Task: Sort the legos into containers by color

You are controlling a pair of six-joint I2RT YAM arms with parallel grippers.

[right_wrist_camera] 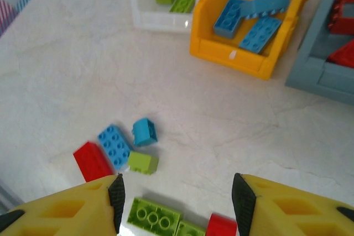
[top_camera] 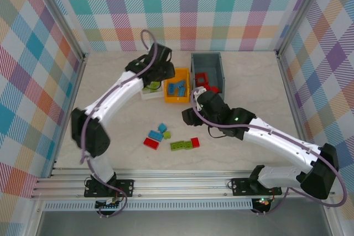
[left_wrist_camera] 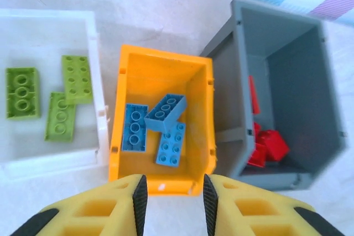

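Legos (top_camera: 181, 145): small studded plastic bricks in red, blue and lime green. A handful loose in a cluster on the pale marbled tabletop (right_wrist_camera: 66, 70), between the arm bases and the bins. Others already binned: lime green in the small white plastic bin (left_wrist_camera: 94, 37), blue in the orange plastic bin (left_wrist_camera: 117, 136), red in the larger dark grey plastic bin (left_wrist_camera: 224, 109).

Judged light, rigid, smooth-walled, not fragile; apt to skid or tip when nudged. Best hold: across the two long flat sides, pads low on the walls, studs up.

Left gripper (left_wrist_camera: 170, 197): yellow jaws slightly apart, nothing between, held above the bins toward the near wall of the orange one. Right gripper (right_wrist_camera: 178, 192): jaws wide apart, empty, hanging over the loose cluster.

In the way: red brick (right_wrist_camera: 91, 161), blue brick (right_wrist_camera: 114, 146) and small lime cube (right_wrist_camera: 142, 162) packed together, little room for a finger between. Cyan block (right_wrist_camera: 145, 132) just beside. Long lime brick (right_wrist_camera: 152, 216) and red block (right_wrist_camera: 221, 226) nearest the right jaws, partly cut by the frame edge. Bins close side by side; care with rims on the drop.
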